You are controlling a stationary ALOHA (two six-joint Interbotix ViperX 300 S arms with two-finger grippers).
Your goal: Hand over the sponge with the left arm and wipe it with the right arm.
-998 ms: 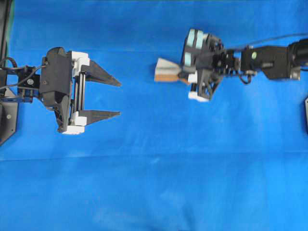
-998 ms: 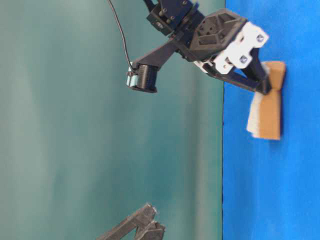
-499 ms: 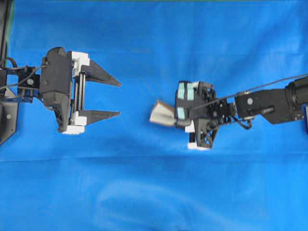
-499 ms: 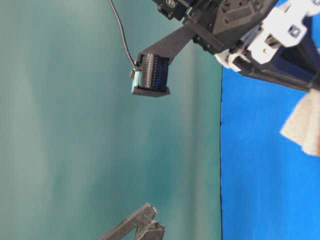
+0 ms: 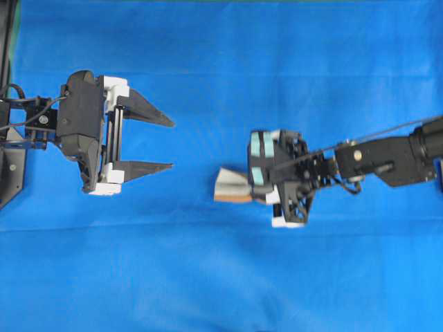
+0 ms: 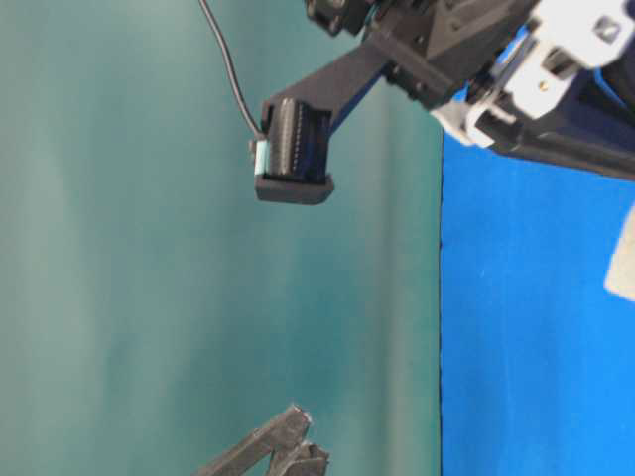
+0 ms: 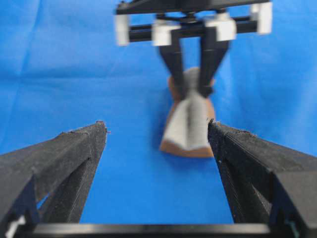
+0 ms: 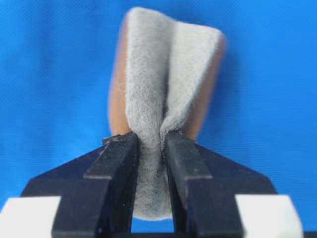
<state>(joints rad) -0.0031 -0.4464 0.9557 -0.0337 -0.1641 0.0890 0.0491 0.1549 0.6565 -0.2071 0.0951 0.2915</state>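
The right claw [image 5: 250,188] is clamped on the sponge [image 5: 231,187], pinching it so the grey face folds inward between the two black fingers [image 8: 116,171] and the orange-brown layer shows at the edges; the sponge juts from the fingertips toward nine o'clock in the overhead view, over the blue desk [image 5: 221,277], whether touching it I cannot tell; the right arm [image 5: 387,159] runs off toward three o'clock, teal patches on its housing; the left claw [image 5: 169,144] stands wide and holds nothing, fingers aimed toward three o'clock; well apart from the sponge, which lies at about four o'clock from it.
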